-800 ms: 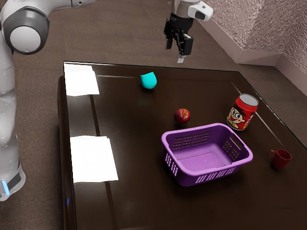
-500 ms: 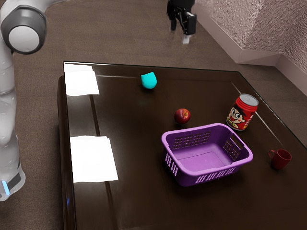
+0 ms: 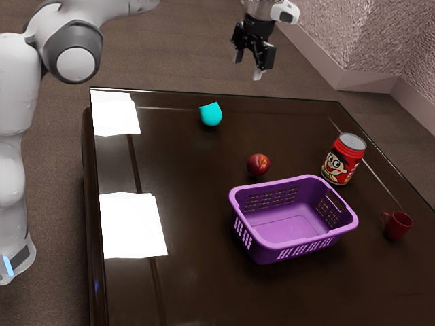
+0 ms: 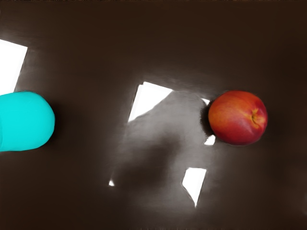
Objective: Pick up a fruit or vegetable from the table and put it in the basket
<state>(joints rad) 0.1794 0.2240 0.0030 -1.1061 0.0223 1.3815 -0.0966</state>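
Observation:
High above the table's far side, my gripper [image 3: 248, 65] hangs with its fingers spread and nothing between them. A red peach or nectarine [image 3: 258, 164] lies on the dark table [image 3: 190, 204], just behind the purple basket [image 3: 292, 243], which holds nothing. Seen from the hand, the orange-red fruit [image 4: 238, 118] rests on the tabletop, its stem hollow showing, apart from a cyan object [image 4: 26, 121].
The cyan object [image 3: 211, 115] sits near the table's far edge. A red can [image 3: 344, 159] stands behind the basket toward the exterior view's right, and a dark red mug [image 3: 397, 225] stands beyond the basket's right end.
My hand rose in the exterior view, then came back down nearly to its earlier height. The arm's elbow has swung toward the exterior view's right. The table objects have stayed put.

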